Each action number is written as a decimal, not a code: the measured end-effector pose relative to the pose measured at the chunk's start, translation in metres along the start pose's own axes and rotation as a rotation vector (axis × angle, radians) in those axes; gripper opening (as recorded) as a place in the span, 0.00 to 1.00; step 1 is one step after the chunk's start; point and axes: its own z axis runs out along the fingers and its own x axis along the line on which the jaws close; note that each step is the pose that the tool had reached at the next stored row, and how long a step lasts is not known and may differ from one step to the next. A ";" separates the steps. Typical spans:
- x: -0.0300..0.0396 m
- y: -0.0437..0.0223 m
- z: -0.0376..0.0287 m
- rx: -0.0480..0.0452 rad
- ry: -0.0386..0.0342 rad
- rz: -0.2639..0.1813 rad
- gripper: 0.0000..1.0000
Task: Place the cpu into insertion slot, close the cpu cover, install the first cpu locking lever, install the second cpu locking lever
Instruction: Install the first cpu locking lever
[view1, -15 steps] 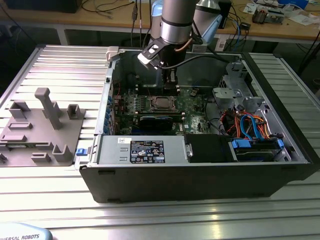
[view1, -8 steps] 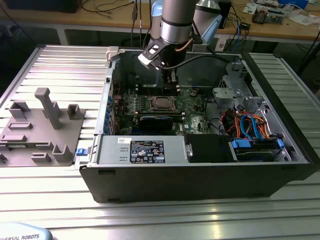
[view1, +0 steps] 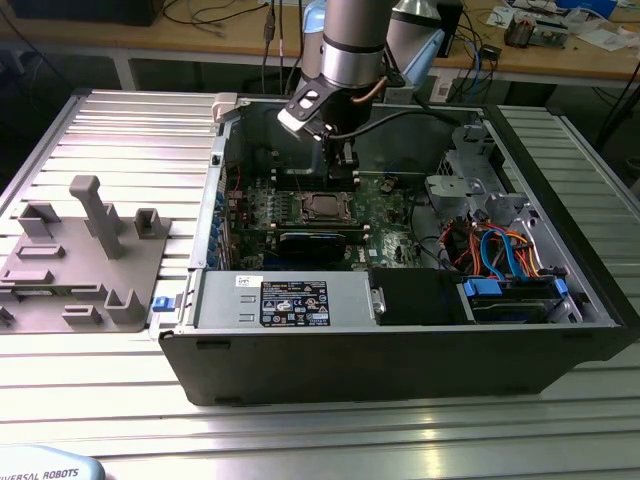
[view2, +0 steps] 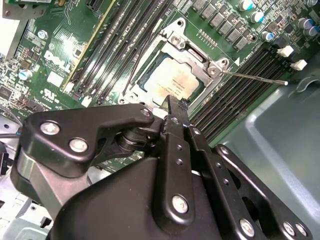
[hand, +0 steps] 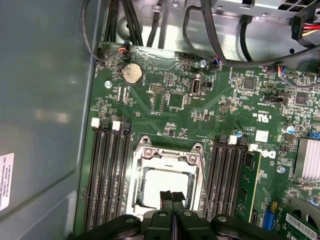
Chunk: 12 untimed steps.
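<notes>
Silver-grey cpu (view2: 172, 80) lies seated under cover (view2: 214, 70); judged light, stiff, fragile; hold by edges only; claw (hand: 172, 197) pinched closed, empty, just above.

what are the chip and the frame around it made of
The chip looks like dull grey metal on top, matte with a soft glare. The frame around it seems bright bare metal, perhaps steel, shiny with sharp highlights.
</notes>
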 end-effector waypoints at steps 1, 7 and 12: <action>0.0000 0.0000 0.0000 -0.0002 -0.0001 -0.003 0.11; 0.0000 0.0001 0.0000 -0.0007 -0.0007 -0.027 0.11; 0.0000 0.0000 0.0001 -0.0011 -0.0012 -0.045 0.11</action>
